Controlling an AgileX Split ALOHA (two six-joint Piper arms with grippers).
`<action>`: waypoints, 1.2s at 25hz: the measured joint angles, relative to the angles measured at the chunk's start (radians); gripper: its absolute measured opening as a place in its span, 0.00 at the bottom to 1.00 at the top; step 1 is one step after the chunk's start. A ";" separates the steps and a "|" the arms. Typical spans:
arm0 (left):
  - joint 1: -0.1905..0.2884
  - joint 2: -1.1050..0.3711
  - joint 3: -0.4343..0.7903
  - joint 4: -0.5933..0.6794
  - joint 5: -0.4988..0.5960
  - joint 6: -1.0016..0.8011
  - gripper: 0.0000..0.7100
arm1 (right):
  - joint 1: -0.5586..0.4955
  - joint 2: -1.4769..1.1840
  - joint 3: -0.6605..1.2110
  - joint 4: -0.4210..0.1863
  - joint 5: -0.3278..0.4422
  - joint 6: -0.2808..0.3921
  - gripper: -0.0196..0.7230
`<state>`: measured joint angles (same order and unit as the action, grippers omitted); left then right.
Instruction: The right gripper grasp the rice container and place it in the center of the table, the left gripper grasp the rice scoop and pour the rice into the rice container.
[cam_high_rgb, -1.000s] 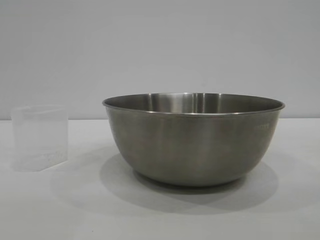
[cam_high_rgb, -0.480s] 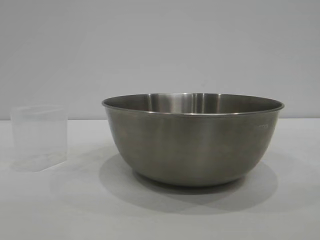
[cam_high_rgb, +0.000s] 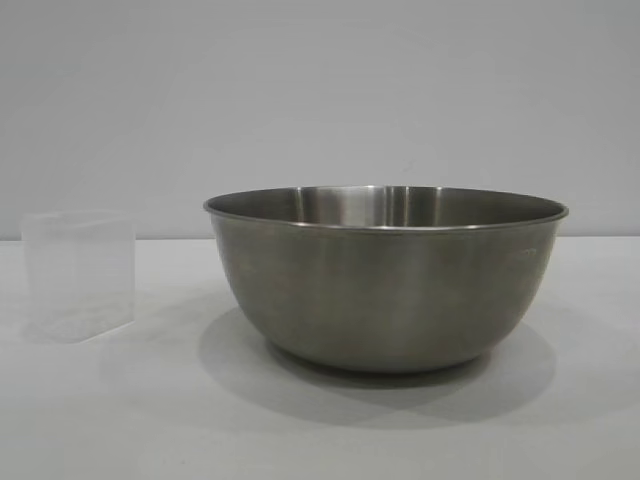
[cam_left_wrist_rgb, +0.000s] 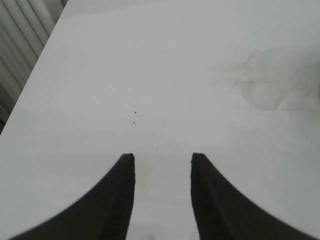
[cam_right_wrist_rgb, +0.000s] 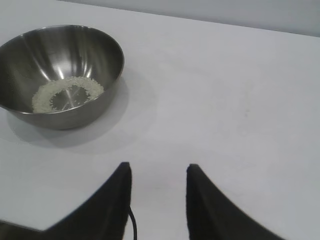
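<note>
Nothing moves since earlier: your right gripper (cam_right_wrist_rgb: 156, 172), part-open and empty, alone shows rice (cam_right_wrist_rgb: 67, 93) inside the rice container (cam_high_rgb: 385, 285); rice scoop (cam_high_rgb: 78, 275) stands beside it.

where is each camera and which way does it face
Exterior: low at table level, side-on to the rice container and rice scoop; no robot parts.
Left wrist: above the left tool, looking down over the bare table.
Right wrist: above the right tool, toward the container holding the rice.
Exterior and right wrist share the container.
</note>
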<state>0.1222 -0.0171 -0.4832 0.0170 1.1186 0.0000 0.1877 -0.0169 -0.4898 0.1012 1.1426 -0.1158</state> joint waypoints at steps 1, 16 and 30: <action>0.000 0.000 0.000 0.000 0.000 0.000 0.31 | 0.000 0.000 0.000 0.000 0.000 0.000 0.32; 0.000 0.000 0.000 0.000 0.000 0.000 0.31 | -0.169 0.000 0.000 0.000 0.000 0.000 0.32; 0.000 0.000 0.000 0.000 0.000 0.000 0.31 | -0.174 0.000 0.000 0.000 0.000 0.000 0.32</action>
<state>0.1222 -0.0171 -0.4832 0.0170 1.1186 0.0000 0.0136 -0.0169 -0.4898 0.1012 1.1426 -0.1158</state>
